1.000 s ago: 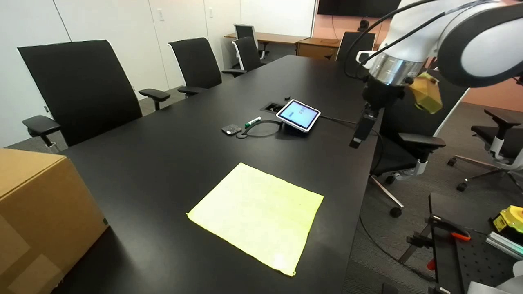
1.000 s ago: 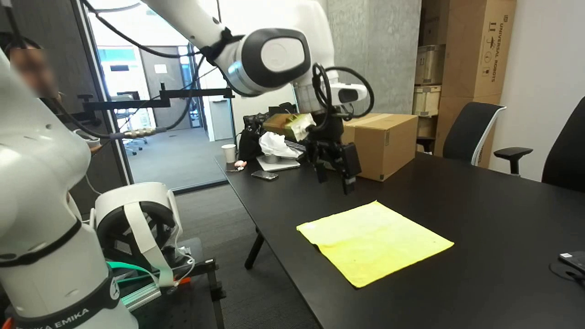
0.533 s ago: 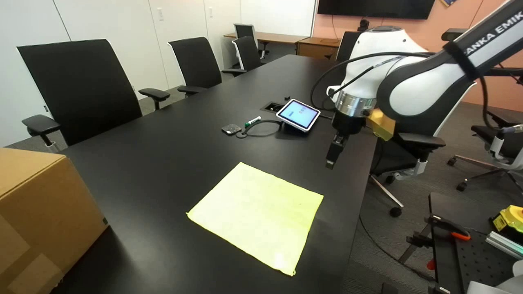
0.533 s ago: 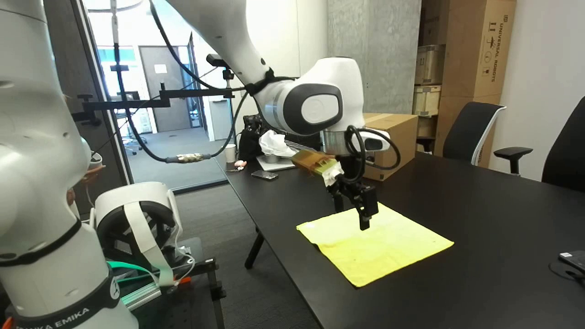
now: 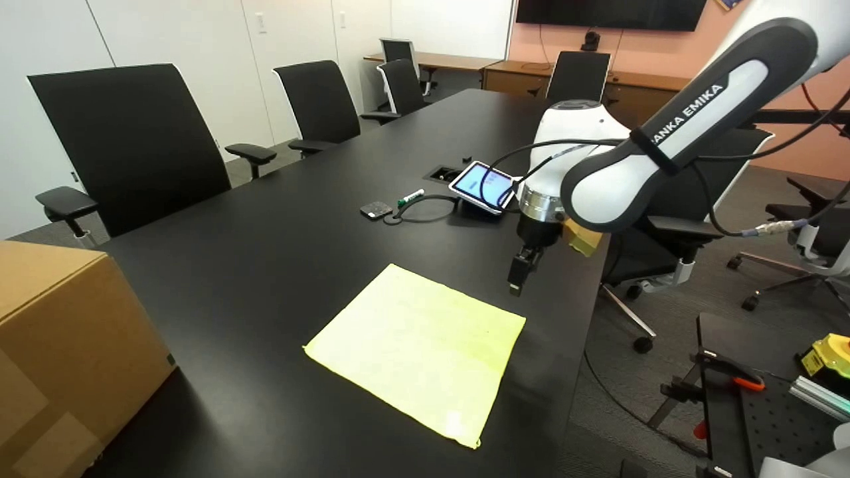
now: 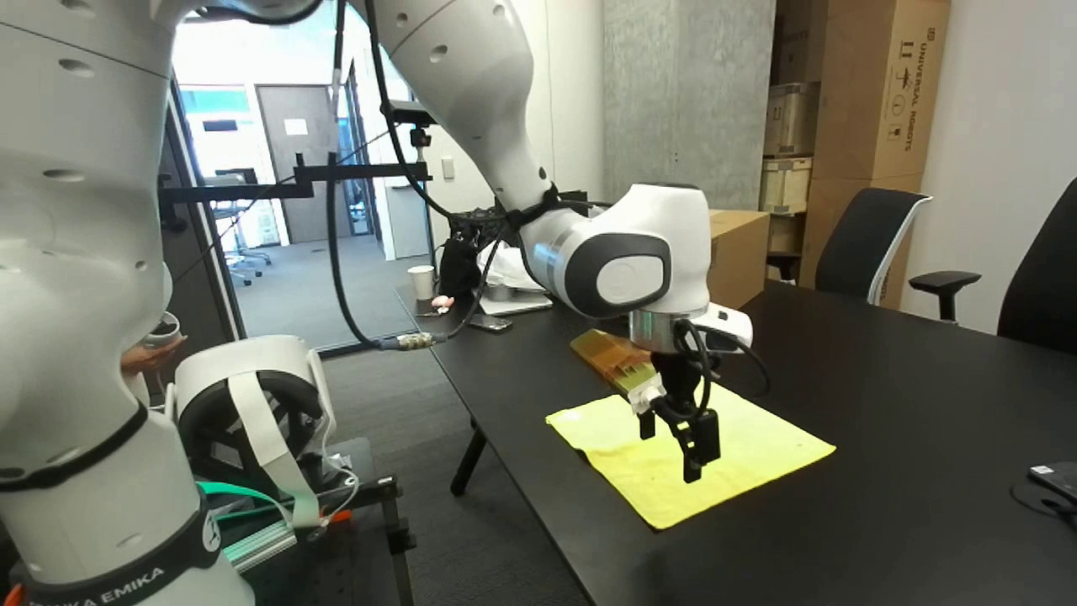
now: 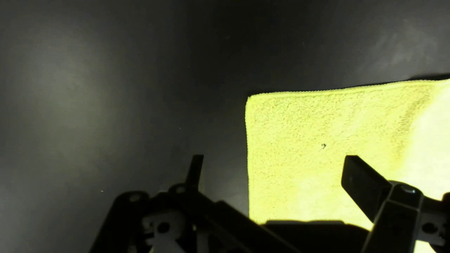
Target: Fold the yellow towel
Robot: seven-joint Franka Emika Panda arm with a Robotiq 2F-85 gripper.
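The yellow towel lies flat and unfolded on the dark table, seen in both exterior views [image 5: 418, 352] [image 6: 766, 438]. One corner and two edges of it show in the wrist view [image 7: 299, 119], with a slight ripple at the right. My gripper is open and empty above the table, by the towel's corner near the table edge, in both exterior views [image 5: 515, 289] [image 6: 669, 453]. In the wrist view the gripper [image 7: 274, 156] has its left finger over the bare table and its right finger over the towel. A towel edge runs between the fingers, below them. The gripper hides part of the towel.
A cardboard box [image 5: 73, 358] stands on the table beyond the towel. A tablet [image 5: 475, 186] with a cable, a marker [image 5: 412, 197] and a small dark square item [image 5: 376, 210] lie farther along. The table's long edge [image 6: 505, 471] runs close to the towel.
The gripper has come down and moved across toward the towel's corner, staying open. The towel has not moved.
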